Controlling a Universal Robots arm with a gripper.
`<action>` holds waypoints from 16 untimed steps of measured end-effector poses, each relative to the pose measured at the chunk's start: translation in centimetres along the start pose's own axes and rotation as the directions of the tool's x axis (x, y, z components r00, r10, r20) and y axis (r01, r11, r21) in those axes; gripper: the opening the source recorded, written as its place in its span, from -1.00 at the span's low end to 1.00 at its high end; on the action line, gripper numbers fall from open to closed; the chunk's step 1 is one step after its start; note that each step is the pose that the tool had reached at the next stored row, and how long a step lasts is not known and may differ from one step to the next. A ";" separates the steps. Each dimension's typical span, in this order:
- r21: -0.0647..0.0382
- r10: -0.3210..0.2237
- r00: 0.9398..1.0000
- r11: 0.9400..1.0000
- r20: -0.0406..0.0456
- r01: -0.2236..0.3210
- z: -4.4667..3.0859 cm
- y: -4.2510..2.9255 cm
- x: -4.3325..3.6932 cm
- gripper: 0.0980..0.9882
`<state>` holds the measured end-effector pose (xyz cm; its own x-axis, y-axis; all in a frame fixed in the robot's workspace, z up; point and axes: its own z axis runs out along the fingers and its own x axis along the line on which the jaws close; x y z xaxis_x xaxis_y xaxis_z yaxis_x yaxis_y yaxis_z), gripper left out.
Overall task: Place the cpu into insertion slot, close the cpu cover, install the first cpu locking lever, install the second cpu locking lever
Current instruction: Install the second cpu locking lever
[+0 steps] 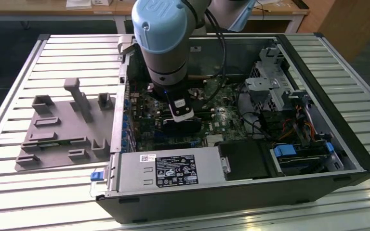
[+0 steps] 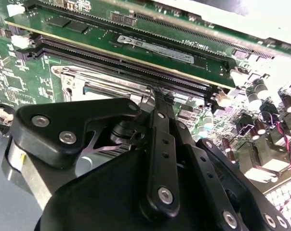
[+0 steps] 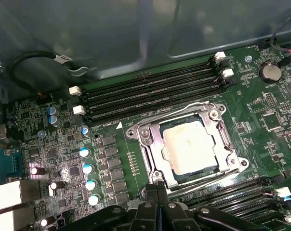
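Note:
The cpu (image 3: 190, 147), a dull silver-beige square, lies flat in the insertion slot (image 3: 163, 153), whose dark edge shows around it. The silver cpu cover (image 3: 149, 142) is folded down over it, and the chip shows through its window. One thin wire locking lever (image 3: 179, 117) runs along the side by the memory slots, and another (image 3: 208, 177) along the opposite side. My gripper (image 3: 157, 192) is shut with nothing between its fingers. It hovers just off the socket's corner, at the end of that second lever. The second wrist view shows the black fingertips (image 2: 159, 94) meeting beside the cover's frame (image 2: 83, 79). In the exterior view the gripper (image 1: 183, 118) reaches down into the open computer case.
Long black memory slots (image 3: 150, 94) flank the socket on both sides. Capacitors (image 3: 86, 168) stand beside it. A power supply (image 1: 165, 168), a drive cage (image 1: 269, 86) and cables (image 1: 288, 130) crowd the case. A grey fixture (image 1: 63, 130) sits on the slatted table at the exterior view's left.

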<state>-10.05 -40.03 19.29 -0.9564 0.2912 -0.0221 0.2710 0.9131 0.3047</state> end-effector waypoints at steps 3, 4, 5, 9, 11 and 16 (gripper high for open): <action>0.000 0.000 1.000 1.000 0.000 0.000 0.07 -0.02 0.00 -0.99; 0.000 0.000 1.000 1.000 0.000 0.000 0.09 -0.02 0.00 -0.99; 0.000 0.000 1.000 1.000 0.000 0.000 0.11 -0.03 0.01 -0.99; 0.000 0.000 1.000 1.000 0.000 0.000 0.16 -0.04 0.01 -0.99; 0.000 0.000 1.000 1.000 0.000 0.000 0.20 -0.05 0.00 -0.99; -0.003 0.000 1.000 1.000 -0.001 0.000 0.26 -0.07 0.01 -0.99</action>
<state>-10.06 -40.02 19.02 -0.9564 0.2914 -0.0212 0.2711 0.9119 0.3080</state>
